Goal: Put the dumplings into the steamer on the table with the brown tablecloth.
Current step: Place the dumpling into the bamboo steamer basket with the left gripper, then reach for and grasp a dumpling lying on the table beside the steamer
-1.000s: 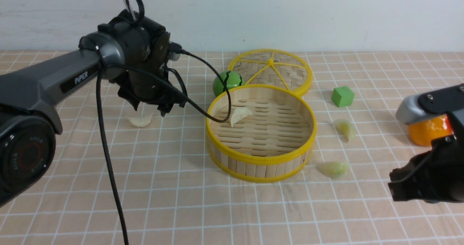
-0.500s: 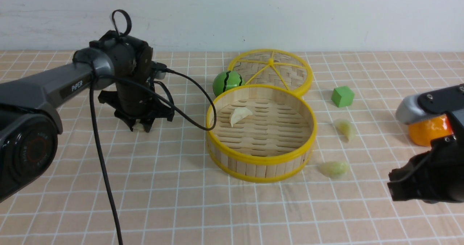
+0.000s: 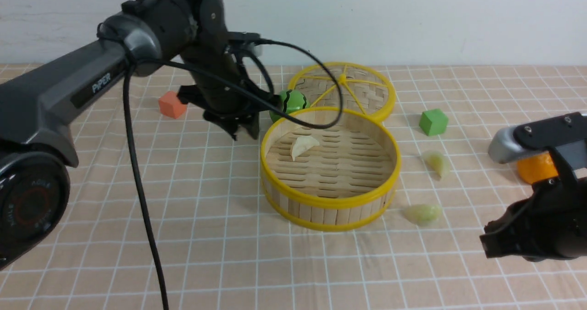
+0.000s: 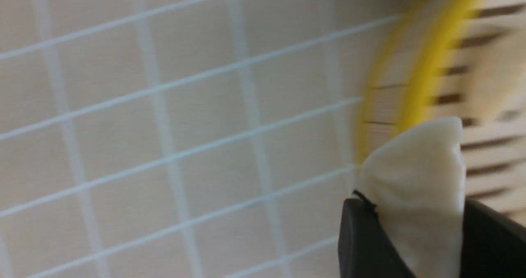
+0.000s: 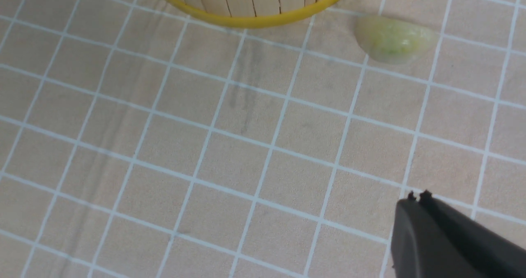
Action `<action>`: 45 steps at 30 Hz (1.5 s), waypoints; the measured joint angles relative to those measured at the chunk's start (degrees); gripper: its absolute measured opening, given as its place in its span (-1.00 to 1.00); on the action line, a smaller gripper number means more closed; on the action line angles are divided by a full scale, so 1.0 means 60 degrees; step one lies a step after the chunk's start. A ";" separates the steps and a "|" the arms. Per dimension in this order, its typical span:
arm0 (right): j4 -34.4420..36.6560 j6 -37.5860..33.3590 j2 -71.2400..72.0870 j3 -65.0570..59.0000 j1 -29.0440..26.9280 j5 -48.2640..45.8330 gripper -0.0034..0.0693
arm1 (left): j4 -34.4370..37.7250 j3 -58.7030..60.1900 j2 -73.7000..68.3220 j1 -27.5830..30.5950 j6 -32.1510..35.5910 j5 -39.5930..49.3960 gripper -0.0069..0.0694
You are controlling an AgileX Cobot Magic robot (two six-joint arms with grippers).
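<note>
The round bamboo steamer [image 3: 330, 205] with yellow rims stands mid-table on the brown tablecloth [image 3: 206, 218]. One whitish dumpling [image 3: 303, 146] lies on its slatted floor. My left gripper [image 3: 243, 130] hovers just outside the steamer's left rim. In the left wrist view this gripper [image 4: 415, 206] is shut on a second whitish dumpling [image 4: 415, 167], beside the blurred yellow rim [image 4: 427, 60]. Two pale green dumplings [image 3: 438, 162] [image 3: 423, 213] lie on the cloth right of the steamer. My right gripper [image 5: 417, 195] is shut and empty, a few squares short of the nearer green dumpling [image 5: 392, 39].
The flat woven lid [image 3: 357, 90] and a green striped ball [image 3: 293, 102] sit behind the steamer. A green cube [image 3: 433, 122] lies to the right, an orange cube [image 3: 173, 104] to the left, and an orange fruit [image 3: 536, 168] behind my right arm. My left arm's cable hangs over the steamer's left rim.
My left gripper came down on the whitish dumpling at the left, shut on it, then rose and carried it right to the steamer's left rim. The right arm edged slightly left.
</note>
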State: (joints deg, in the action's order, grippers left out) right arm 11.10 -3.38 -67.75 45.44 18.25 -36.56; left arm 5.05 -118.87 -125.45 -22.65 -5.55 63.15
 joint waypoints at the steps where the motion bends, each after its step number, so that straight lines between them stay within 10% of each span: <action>1: 0.0093 0.0000 -0.0128 0.0000 0.0000 0.0000 -0.93 | 0.0132 -0.0011 0.0001 -0.0255 0.0080 0.0048 -0.14; 11: 0.0421 -0.0002 -0.0443 0.0000 0.0000 -0.0012 -0.92 | -0.1192 0.0008 -0.1120 -0.1538 0.0115 0.0034 -0.10; 22: 0.0193 0.0029 -0.0604 0.0020 -0.0024 0.0062 -0.89 | -0.1703 -0.0727 -0.0560 -0.1802 -0.0503 0.1087 0.65; 32: 0.0116 0.0097 -0.2774 0.1707 -0.1415 0.0596 -0.26 | -0.2143 -0.0895 0.4167 -0.1981 -0.0902 0.1365 0.00; 37: 0.0203 0.0064 -0.4872 0.3234 -0.1935 0.2110 0.33 | -0.2219 0.1666 0.7437 -0.1981 -0.1255 0.1370 -0.43; 45: 0.0194 -0.0302 -0.7385 0.5556 -0.1966 0.2231 0.52 | -0.2858 0.7719 1.1487 -0.1981 -0.1462 -0.0359 -0.53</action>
State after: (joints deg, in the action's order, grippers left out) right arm 12.27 -5.19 -112.06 78.77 6.45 -23.17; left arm -12.10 -72.55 -56.53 -34.53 -14.32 61.00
